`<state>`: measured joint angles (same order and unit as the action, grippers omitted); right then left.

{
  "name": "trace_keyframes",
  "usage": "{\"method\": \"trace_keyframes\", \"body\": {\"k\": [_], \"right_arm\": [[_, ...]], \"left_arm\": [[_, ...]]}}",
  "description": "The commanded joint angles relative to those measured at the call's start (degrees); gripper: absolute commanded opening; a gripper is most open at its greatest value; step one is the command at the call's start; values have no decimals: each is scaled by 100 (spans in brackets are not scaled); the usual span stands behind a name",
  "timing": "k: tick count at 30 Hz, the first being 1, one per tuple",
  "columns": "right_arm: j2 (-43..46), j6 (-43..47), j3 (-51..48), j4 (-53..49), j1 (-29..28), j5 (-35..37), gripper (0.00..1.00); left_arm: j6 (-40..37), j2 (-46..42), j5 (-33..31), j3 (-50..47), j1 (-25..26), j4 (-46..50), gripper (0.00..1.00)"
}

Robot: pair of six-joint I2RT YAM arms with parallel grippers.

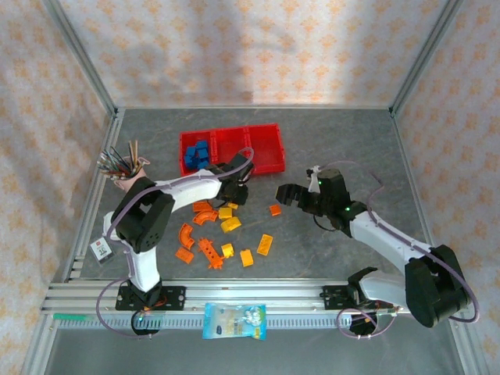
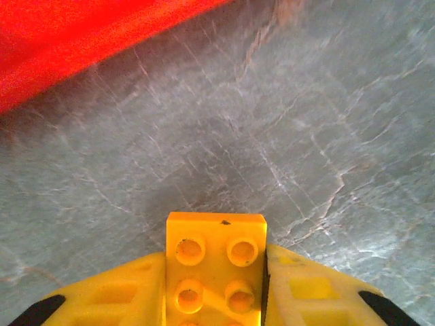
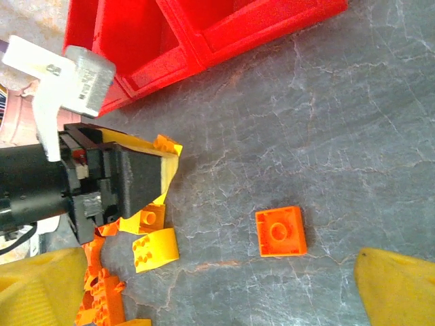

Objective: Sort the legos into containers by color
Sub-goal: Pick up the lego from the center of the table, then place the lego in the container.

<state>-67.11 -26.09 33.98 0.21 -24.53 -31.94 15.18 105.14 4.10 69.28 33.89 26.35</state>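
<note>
My left gripper (image 2: 216,261) is shut on a yellow studded lego (image 2: 216,234), held just above the grey table in front of the red containers (image 2: 75,41). From above, this gripper (image 1: 234,194) sits below the row of three red containers (image 1: 230,134), whose left bin holds blue legos (image 1: 197,154). My right gripper (image 1: 285,195) stands open, with nothing between its fingers (image 3: 41,288). A flat orange lego (image 3: 280,231) lies on the table just ahead of it. Yellow and orange legos (image 1: 230,225) lie scattered under the left arm.
A pink cup of pens (image 1: 125,168) stands at the left edge. A blue-and-white packet (image 1: 234,321) lies on the front rail. A curved yellow lego (image 3: 155,249) lies beside the left gripper (image 3: 129,180). Open floor lies right of the orange lego (image 1: 275,209).
</note>
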Motion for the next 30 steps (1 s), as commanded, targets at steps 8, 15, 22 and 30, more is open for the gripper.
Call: {"method": "trace_keyframes", "body": {"k": [8, 15, 22, 30], "right_arm": [[-191, -25, 516, 247, 41, -30, 100], [-442, -102, 685, 535, 45, 19, 100], [-578, -68, 746, 577, 51, 100, 100], [-593, 40, 863, 475, 53, 108, 100]], "left_arm": [[580, -530, -58, 331, -518, -272, 30], [1125, 154, -260, 1375, -779, -397, 30], [1554, 1105, -583, 2386, -989, -344, 30], [1411, 1712, -796, 3348, -1051, 28, 43]]}}
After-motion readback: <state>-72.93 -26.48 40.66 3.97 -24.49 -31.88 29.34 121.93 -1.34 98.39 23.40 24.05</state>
